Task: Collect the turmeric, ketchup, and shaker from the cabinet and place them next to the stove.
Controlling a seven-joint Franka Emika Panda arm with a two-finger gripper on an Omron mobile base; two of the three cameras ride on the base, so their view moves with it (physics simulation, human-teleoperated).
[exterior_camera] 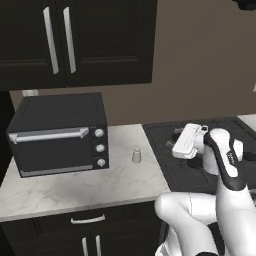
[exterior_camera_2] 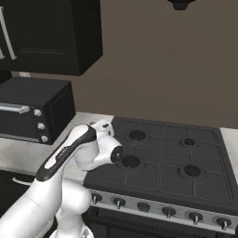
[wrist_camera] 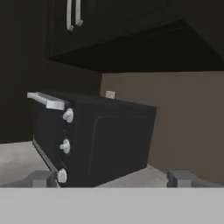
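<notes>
Two dark finger tips of the gripper point(wrist_camera: 110, 178) are standing wide apart with nothing between them, the hand hovering over the left edge of the stove point(exterior_camera_2: 162, 153) and facing the black toaster oven point(exterior_camera: 59, 132) across the marble counter point(exterior_camera: 75, 187). The shaker point(exterior_camera: 136, 154) is already resting on that counter between oven and cooktop, while the cabinet point(exterior_camera: 75, 40) above is showing closed doors, so the turmeric and ketchup are presumably waiting inside. The arm is best rising toward the silver handles point(exterior_camera: 59, 40), keeping clear of the oven top.
</notes>
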